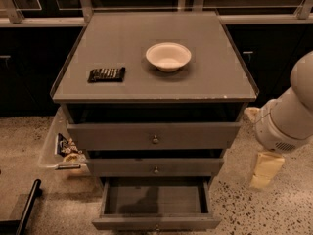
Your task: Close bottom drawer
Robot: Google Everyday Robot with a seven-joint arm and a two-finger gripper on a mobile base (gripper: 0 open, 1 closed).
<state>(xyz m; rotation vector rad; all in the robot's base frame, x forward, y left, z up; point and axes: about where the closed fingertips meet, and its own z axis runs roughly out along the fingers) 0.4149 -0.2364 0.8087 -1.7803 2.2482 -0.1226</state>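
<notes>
Robot's hand [266,169] hangs low on the right side, well apart from the drawers and over the speckled floor; if it is released or clenched I cannot tell. Lowest of the three, the bottom drawer [155,202] stands pulled far out toward the camera. On the grey bench [210,84] rest a white bowl [168,56] and a dark packet [106,74]

Bottom drawer [156,223] pulled out. Gripper [261,180] low, right of cabinet [205,89], apart from drawer. Bowl [168,56], dark packet [106,74] on top.
</notes>
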